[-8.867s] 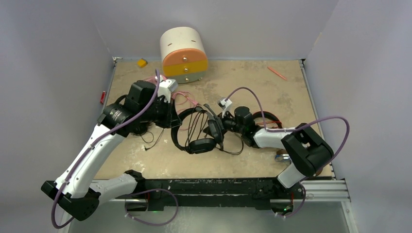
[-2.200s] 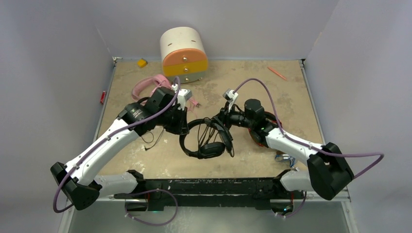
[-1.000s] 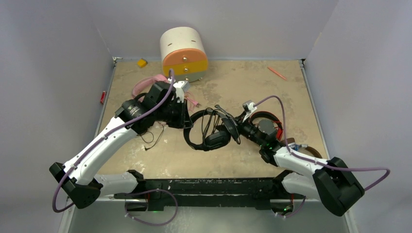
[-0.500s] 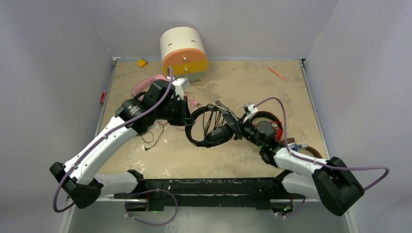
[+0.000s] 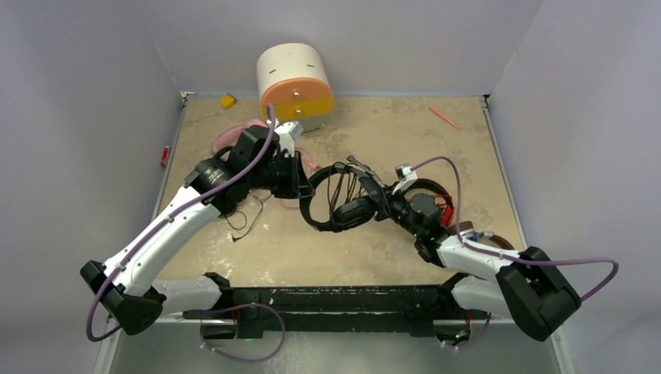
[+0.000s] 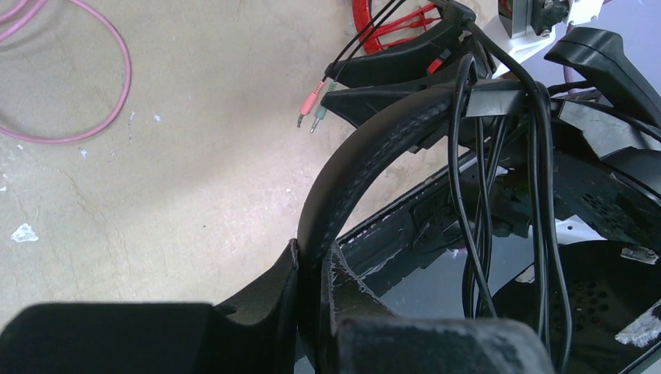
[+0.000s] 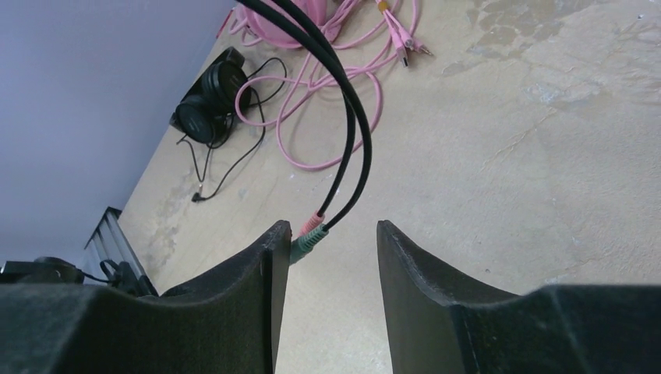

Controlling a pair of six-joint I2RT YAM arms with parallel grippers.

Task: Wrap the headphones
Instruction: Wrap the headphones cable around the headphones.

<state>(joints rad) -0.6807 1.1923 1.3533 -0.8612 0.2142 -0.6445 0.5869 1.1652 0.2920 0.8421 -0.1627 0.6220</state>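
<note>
A black headphone set hangs above the table with its cable looped over the headband. My left gripper is shut on that headband, as the left wrist view shows. My right gripper is open just right of the set. The cable's pink and green plugs hang between its fingertips, against the left finger. Pink headphones lie at the back left. A second black pair lies near the left edge. Red headphones lie behind my right arm.
The white-orange-yellow drawer box stands at the back centre. A yellow block and an orange stick lie near the back edge. Pink cable sprawls on the table. A brown headphone is partly hidden by my right arm.
The held black headphones and my left gripper have shifted slightly to the right. My right gripper has followed a little to the right, staying beside the set.
</note>
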